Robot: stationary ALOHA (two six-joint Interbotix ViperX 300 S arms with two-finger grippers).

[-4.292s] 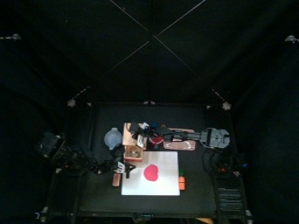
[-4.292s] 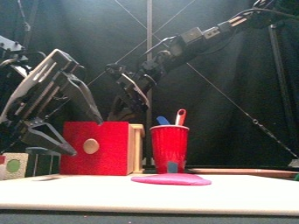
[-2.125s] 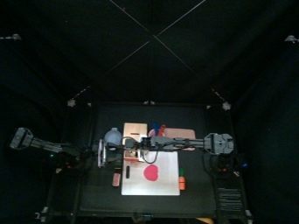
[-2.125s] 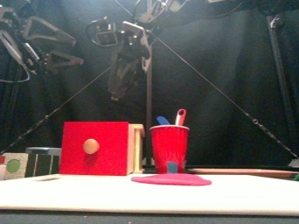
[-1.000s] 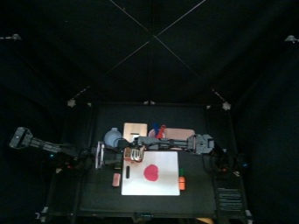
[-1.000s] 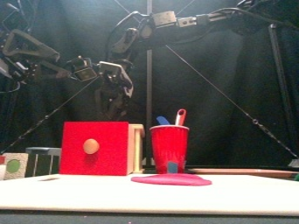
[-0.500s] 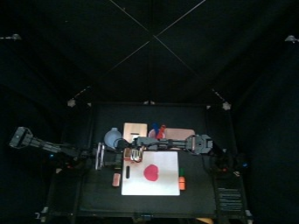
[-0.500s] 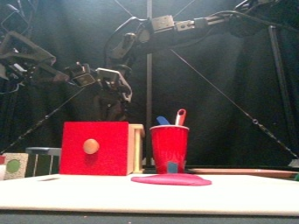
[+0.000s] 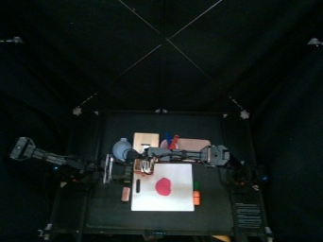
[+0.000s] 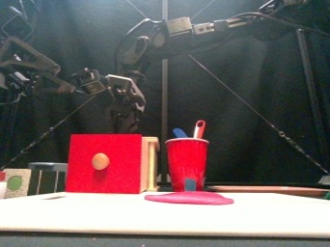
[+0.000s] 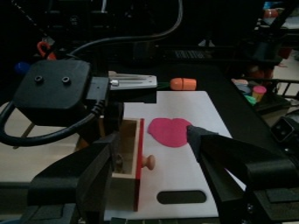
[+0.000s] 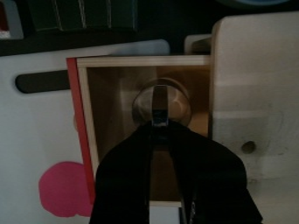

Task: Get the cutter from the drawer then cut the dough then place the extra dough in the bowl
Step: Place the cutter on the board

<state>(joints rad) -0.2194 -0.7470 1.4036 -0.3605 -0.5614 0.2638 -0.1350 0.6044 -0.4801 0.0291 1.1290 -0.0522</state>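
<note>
The pale wooden box (image 9: 147,141) stands at the board's back left with its red drawer front (image 10: 106,164) pulled out. In the open drawer lies the round metal cutter (image 12: 162,100). My right gripper (image 12: 158,127) hangs over the drawer, jaws partly open, tips at the cutter's rim; whether they hold its wire handle does not show. It is also in the front view (image 10: 123,108). My left gripper (image 11: 152,138) hovers open left of the drawer, facing the knob (image 11: 149,162). The red dough (image 9: 164,186) lies flat on the white board (image 9: 180,203). The blue-grey bowl (image 9: 121,148) sits left of the box.
A red cup (image 10: 187,164) with a blue and a red knife stands right of the box, behind the dough (image 10: 190,198). An orange toy (image 9: 197,197) lies at the board's right edge. Small toys (image 10: 15,180) sit at the table's left front.
My left arm rose off the box and swung out to the left. In the last second my right gripper came down a little over the open drawer.
</note>
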